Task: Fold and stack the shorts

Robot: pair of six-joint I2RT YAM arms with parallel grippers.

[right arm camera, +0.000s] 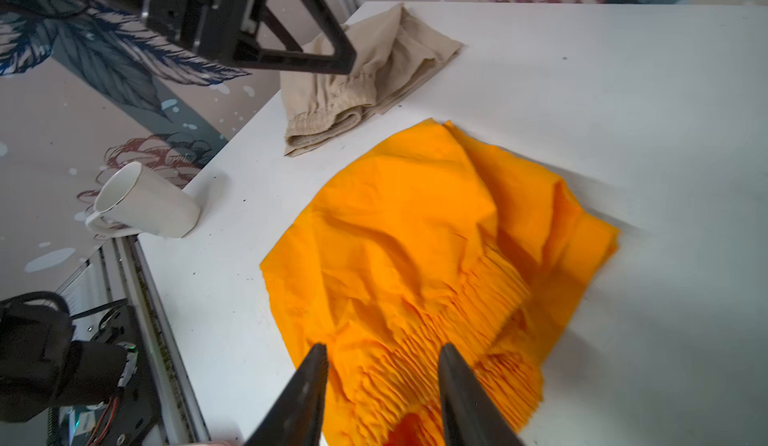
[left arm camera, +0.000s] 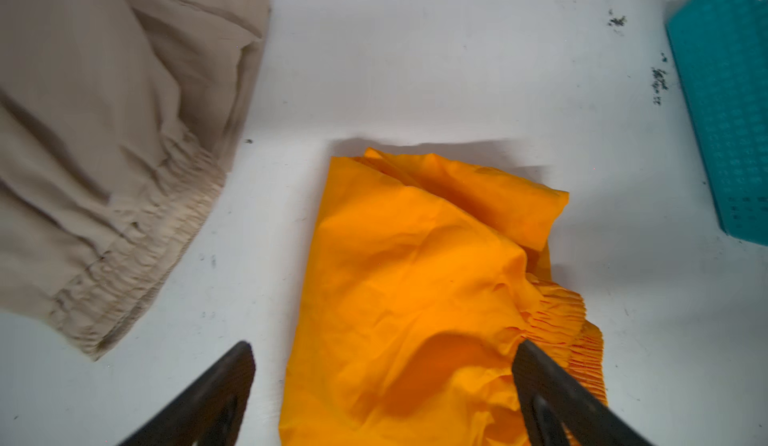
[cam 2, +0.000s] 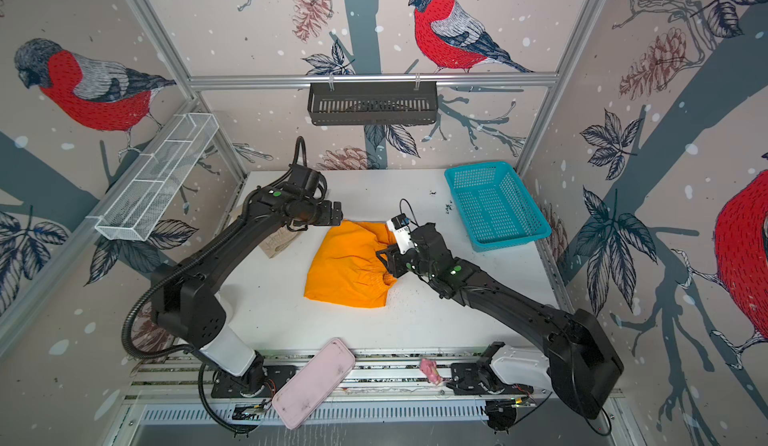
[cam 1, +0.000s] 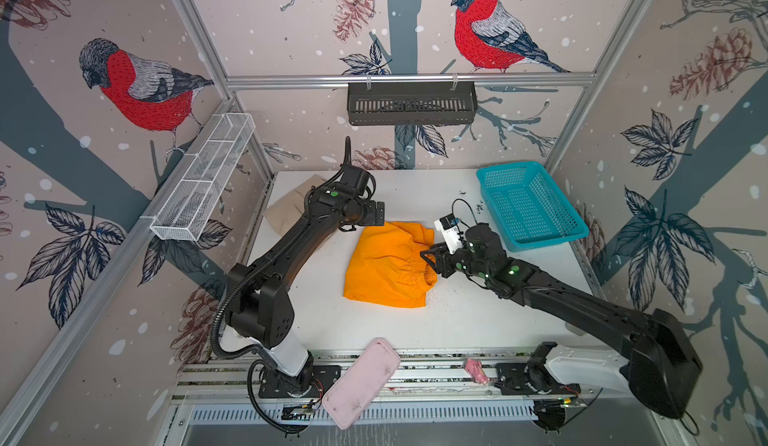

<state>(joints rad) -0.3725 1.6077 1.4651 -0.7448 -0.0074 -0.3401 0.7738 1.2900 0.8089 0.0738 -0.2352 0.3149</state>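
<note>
Although the orange shorts (cam 1: pixel 388 265) lay roughly folded at the middle of the white table (cam 1: pixel 457 319), the fold was seen to be loose and puffed, with the gathered waistband (right arm camera: pixel 478 311) turned toward the right arm. The beige shorts (left arm camera: pixel 104 153) were bunched at the far left corner of the table, apart from the orange pair, so nothing had been stacked. The left gripper (left arm camera: pixel 384 344) was held wide apart above the orange pair's far-left part, with nothing grasped. The right gripper (right arm camera: pixel 383 346) was held well above the waistband, its fingers partly apart and nothing between them. Were only the top layer caught there, the fold would likely be dragged open on lifting, and the slack leg at the far side could be spilled out. A white mug (right arm camera: pixel 145 205) standing upright at the table's left edge could be knocked off by a low sweep of the left arm (cam 1: pixel 291 240). Most of the beige pair was covered by that arm in both top views, the right fingers' roots were cut off in the wrist view, and the cloth edges there were perhaps smeared by motion.
</note>
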